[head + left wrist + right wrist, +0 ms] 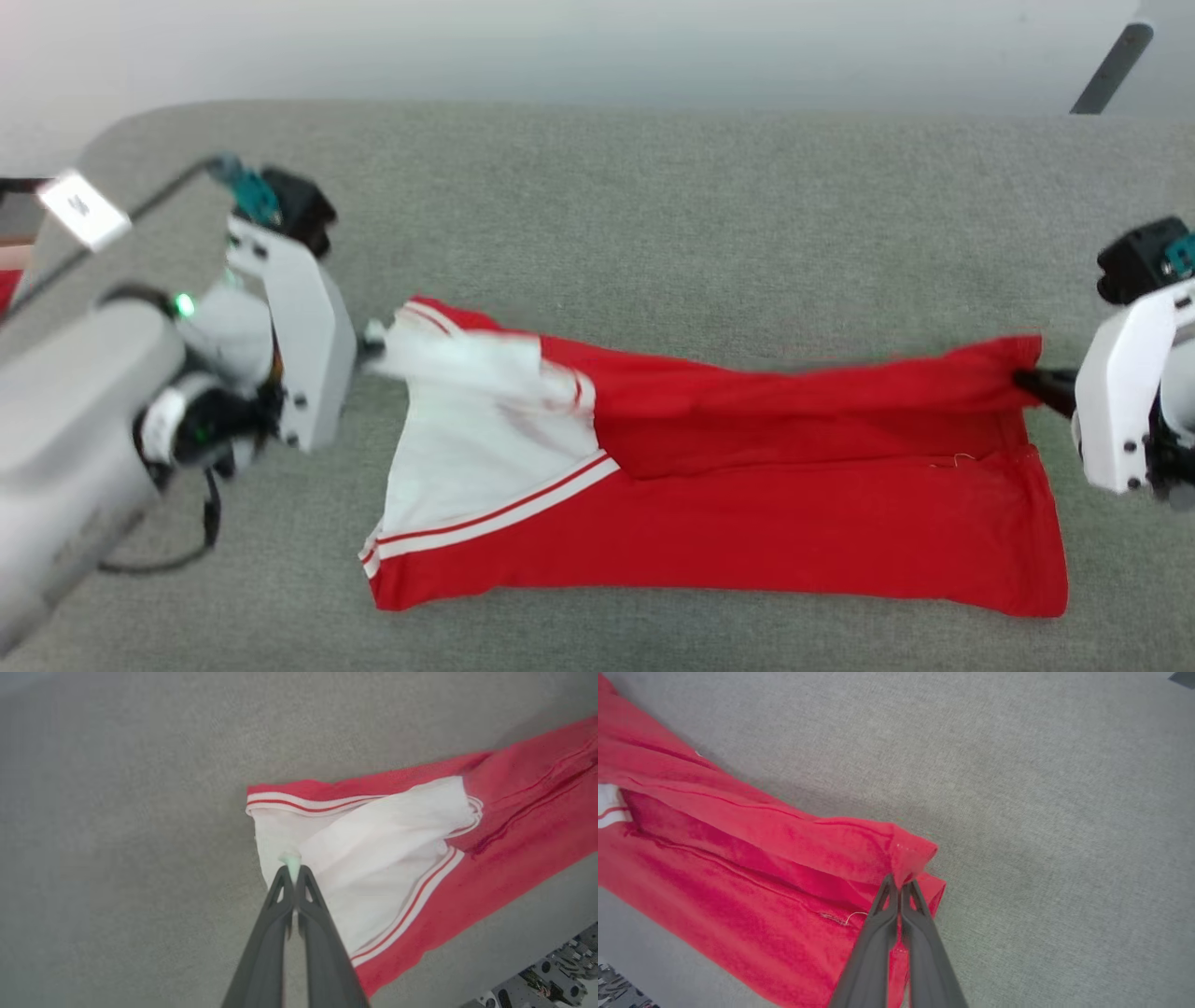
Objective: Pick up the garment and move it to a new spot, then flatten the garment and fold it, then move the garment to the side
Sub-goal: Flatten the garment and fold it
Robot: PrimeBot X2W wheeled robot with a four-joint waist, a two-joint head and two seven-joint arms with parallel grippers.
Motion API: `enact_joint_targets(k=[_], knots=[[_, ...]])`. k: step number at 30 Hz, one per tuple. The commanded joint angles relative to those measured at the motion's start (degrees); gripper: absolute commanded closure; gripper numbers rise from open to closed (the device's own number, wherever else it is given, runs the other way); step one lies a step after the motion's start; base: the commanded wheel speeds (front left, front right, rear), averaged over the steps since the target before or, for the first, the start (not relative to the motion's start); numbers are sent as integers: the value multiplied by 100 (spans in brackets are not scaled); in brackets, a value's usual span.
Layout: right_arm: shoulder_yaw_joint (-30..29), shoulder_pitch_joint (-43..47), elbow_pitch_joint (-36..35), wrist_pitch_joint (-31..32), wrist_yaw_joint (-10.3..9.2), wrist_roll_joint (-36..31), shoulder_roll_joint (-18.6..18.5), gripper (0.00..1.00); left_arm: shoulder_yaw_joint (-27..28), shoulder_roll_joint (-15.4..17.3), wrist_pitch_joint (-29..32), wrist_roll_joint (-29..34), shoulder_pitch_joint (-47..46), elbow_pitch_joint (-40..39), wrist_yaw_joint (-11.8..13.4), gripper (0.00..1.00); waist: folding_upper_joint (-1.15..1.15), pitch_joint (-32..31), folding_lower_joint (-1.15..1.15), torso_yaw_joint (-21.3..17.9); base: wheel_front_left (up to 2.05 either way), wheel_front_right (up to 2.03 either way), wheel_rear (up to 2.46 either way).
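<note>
The garment (794, 523) is soft matt knit cloth; the bench (653, 187) has a coarse woven covering; the left claw (293, 870) looks smooth matt plastic.

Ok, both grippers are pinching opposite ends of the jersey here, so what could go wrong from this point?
1. The left gripper clamps just a small tip of the white sleeve; under tension it may slip free.
2. The flap stretched to the right gripper lies slanted and creased across the garment, so the fold could land crooked.
</note>
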Motion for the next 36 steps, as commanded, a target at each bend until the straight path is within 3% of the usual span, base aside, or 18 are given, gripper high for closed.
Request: enact_joint_targets(k=[1,8,16,17,18,19,20,21,24,27,36], knots=[[-92,145,-52,41,-4,-4,0,100,-14,54,-8,-55,155,-150,98,100,0,-54,0,44,0,0,0],[-397,749,-247,350,-4,-114,206,100,-133,150,56,-237,707,-758,497,100,0,-101,0,15,0,0,0],[-635,956,-330,694,-4,-334,536,100,-184,-18,102,-388,990,-617,541,100,0,-146,0,-72,0,0,0],[-654,950,-347,688,-4,-387,568,71,-186,-39,98,-396,998,-584,526,100,0,-163,0,-82,0,0,0],[-666,951,-363,696,-4,-424,588,54,-188,-53,79,-371,991,-545,516,88,0,-187,0,-90,0,0,0],[-664,961,-394,710,-4,-445,602,28,-189,-64,62,-348,997,-504,504,78,0,-217,0,-96,0,0,0],[-691,978,-408,702,-4,-452,624,1,-181,-72,38,-369,1017,-480,488,56,0,-253,0,-101,0,0,0],[-714,1001,-406,707,-4,-459,640,0,-174,-76,33,-395,1046,-466,475,50,0,-291,0,-103,0,0,0],[-780,1071,-446,709,-4,-472,674,0,-181,-61,19,-401,1090,-460,466,13,0,-420,0,-90,0,0,0],[-872,1196,-488,677,-4,-494,687,0,-153,-61,-36,-481,1174,-526,457,2,0,-564,0,-63,0,0,0],[-1160,1675,-805,411,-4,-610,850,0,-147,32,-372,-508,1549,-763,531,0,0,-955,0,-16,0,0,0]])
